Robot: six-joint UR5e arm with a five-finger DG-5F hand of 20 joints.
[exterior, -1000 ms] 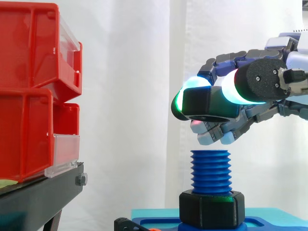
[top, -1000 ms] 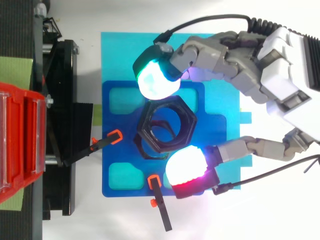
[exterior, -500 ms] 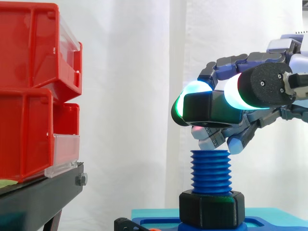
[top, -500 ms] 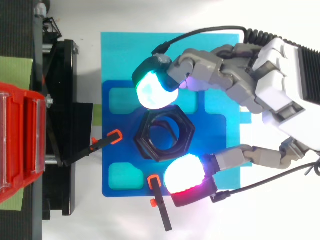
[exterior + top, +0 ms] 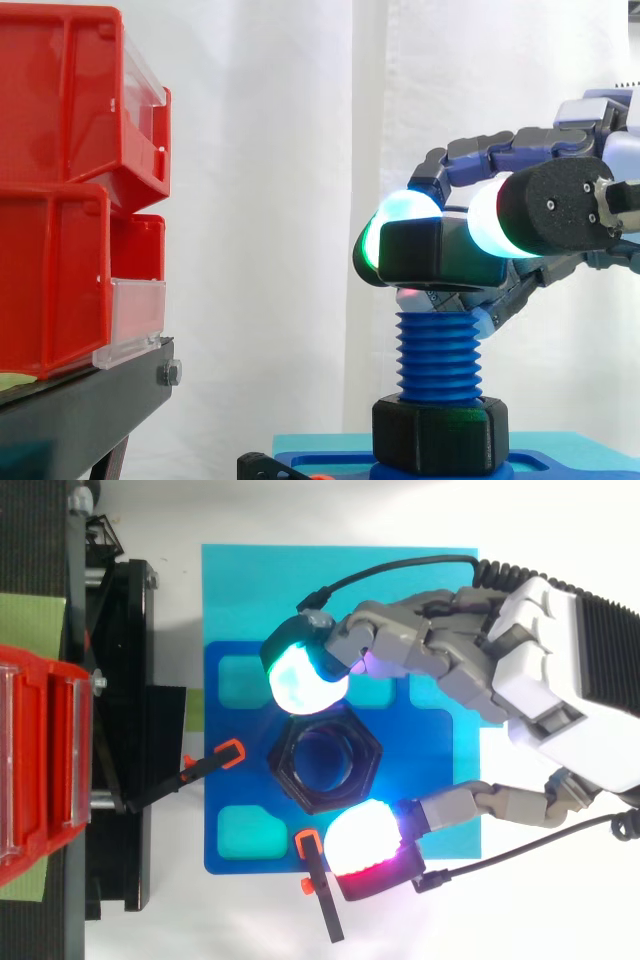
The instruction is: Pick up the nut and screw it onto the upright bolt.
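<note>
White curtain hangs behind the work, with red bins on a black stand at 9 o'clock in the side view. On the worktop a cyan mat carries a dark blue plate. From the plate rises the upright bolt, bright blue with coarse, deep threads. A second nut, black and hexagonal, sits at its foot.

The nut is black, matte and six-sided, with a wide round bore. From above, the blue bolt top shows through that bore. In the side view the nut lies level, directly above the bolt's top thread and close to it; whether they touch cannot be told.

The robot hand comes in from 3 o'clock and is clamped on the nut. One glowing green-white fingertip presses its flank at 11 o'clock, and a white-red one presses at 5 o'clock.
</note>
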